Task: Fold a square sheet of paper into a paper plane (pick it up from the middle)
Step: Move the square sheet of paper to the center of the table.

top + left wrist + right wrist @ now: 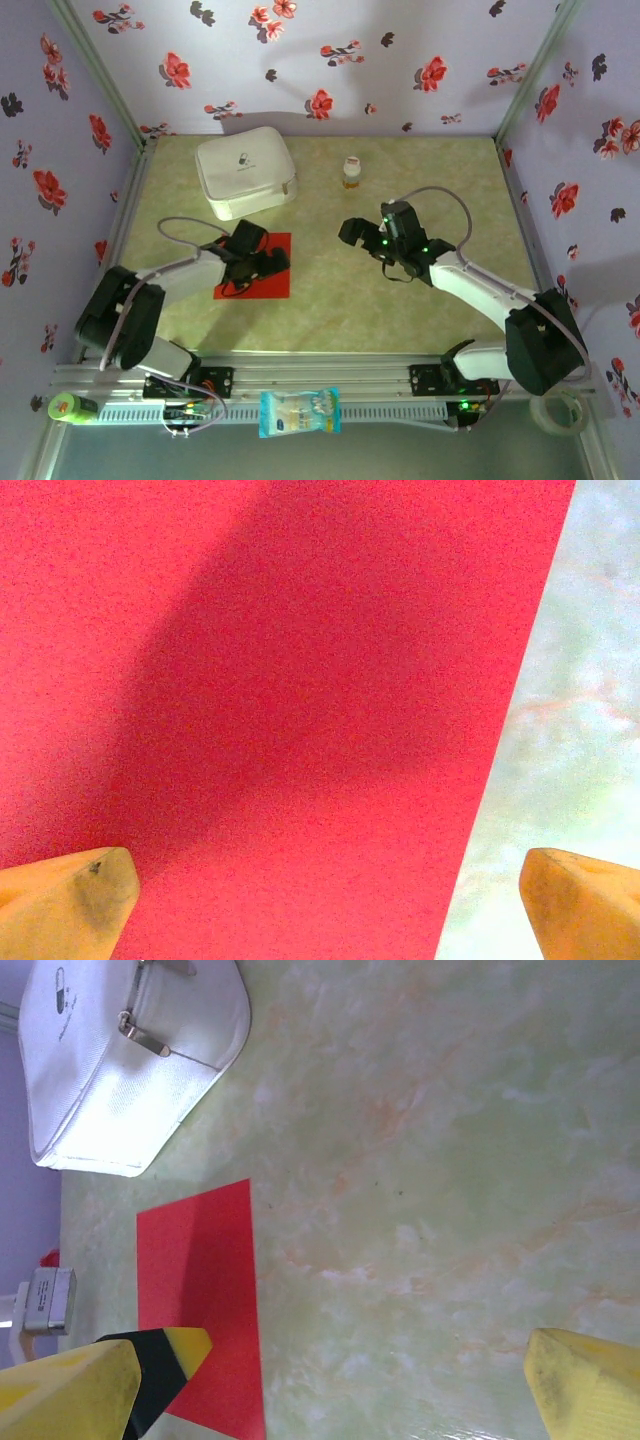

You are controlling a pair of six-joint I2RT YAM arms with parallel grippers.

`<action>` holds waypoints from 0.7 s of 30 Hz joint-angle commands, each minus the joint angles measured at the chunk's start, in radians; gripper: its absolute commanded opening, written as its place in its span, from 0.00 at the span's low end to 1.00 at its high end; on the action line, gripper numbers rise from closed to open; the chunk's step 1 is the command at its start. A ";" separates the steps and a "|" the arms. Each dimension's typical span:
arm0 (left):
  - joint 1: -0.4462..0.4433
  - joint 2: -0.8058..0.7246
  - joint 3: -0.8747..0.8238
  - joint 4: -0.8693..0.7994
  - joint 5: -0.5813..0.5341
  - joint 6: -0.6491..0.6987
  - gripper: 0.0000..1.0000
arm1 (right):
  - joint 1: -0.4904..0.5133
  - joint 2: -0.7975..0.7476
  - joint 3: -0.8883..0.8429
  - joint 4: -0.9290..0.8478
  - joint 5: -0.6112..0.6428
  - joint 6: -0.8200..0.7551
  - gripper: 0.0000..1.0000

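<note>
The square sheet of paper (275, 284) lies flat on the table (340, 300) directly beneath the left pincer (325, 905). The pincer's fingers (65, 905) are spread wide and grip nothing. From the wrist, one finger hangs over red and the other over bare tabletop just past the sheet's edge; whether either tip touches the paper cannot be told. The step in hand appears to be the first pick-up, with no fold made yet. To do it well, the left pincer probably needs both fingers over the middle of the sheet rather than straddling an edge. It should then press lightly and close slowly, so that the thin paper buckles into a ridge it can pinch instead of sliding away. The sheet is bright red, plain and unmarked, with crisp straight edges and no crease, darkened only by the arm's shadow. Beyond the left pincer sits a white case (245, 170), close to the sheet's far corner but apart from it. Farther right, on the far side between the two pincers, stands a small bottle (351, 172). The right pincer (365, 1375), also spread and empty, hovers over bare table well to the right of the paper. It seems placed to steady the sheet once lifted.
</note>
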 commanded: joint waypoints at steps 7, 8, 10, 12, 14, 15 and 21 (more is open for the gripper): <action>-0.168 0.197 0.164 0.002 0.028 -0.116 1.00 | 0.004 -0.062 -0.008 -0.108 0.159 -0.040 0.99; -0.174 0.195 0.184 0.001 0.020 -0.112 1.00 | 0.003 -0.069 -0.010 -0.120 0.167 -0.045 0.99; -0.180 0.175 0.215 -0.023 -0.004 -0.110 1.00 | -0.001 -0.087 -0.010 -0.142 0.178 -0.047 0.99; -0.179 0.132 0.244 -0.084 -0.064 -0.102 1.00 | -0.008 -0.101 -0.014 -0.137 0.140 -0.063 0.99; -0.178 0.075 0.250 -0.141 -0.139 -0.093 1.00 | -0.008 -0.101 -0.017 -0.102 0.066 -0.077 0.98; -0.175 0.041 0.245 -0.166 -0.175 -0.087 1.00 | -0.008 -0.094 -0.015 -0.082 0.024 -0.073 0.97; -0.124 -0.183 0.130 -0.217 -0.301 -0.056 1.00 | 0.029 0.066 0.028 0.052 -0.170 -0.002 0.91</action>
